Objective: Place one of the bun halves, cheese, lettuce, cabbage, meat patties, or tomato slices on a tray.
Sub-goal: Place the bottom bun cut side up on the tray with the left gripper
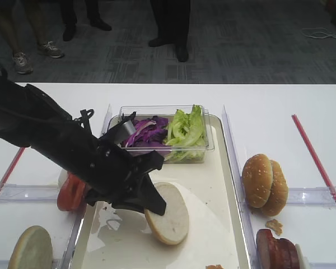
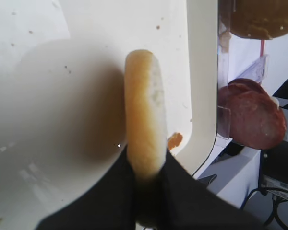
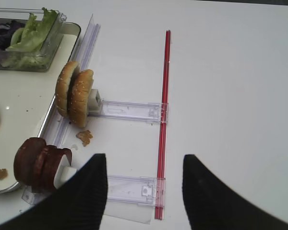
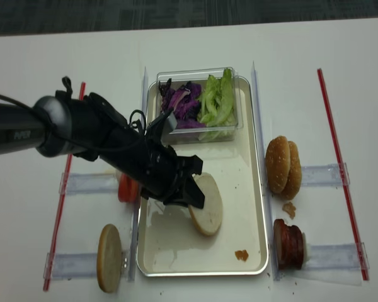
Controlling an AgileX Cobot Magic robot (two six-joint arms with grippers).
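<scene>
Bun half [image 2: 143,112] pinched upright in left tool [image 2: 149,179] over tray [image 2: 204,72].

Left arm [image 4: 57,135]: matte black tubular housing with white lettering on its side, thin black cables looped along it. Right gripper [image 3: 141,191]: two broad black, finely ribbed fingers [image 3: 86,191].

White table with bun holders, red strips and onlookers' feet

A white tabletop [image 1: 269,106] carried 2 domed golden sesame-seeded bun pieces [image 1: 264,184] standing on edge in a clear plastic rack [image 3: 127,110], with a small brown crumb [image 3: 84,137] just beside them. 2 thin red strips [image 4: 340,170] ran along the table's sides. A small clear plastic tub [image 1: 207,140] sat at the far end. Shoes of standing people [image 1: 168,42] showed on grey carpet [image 1: 257,45].
</scene>
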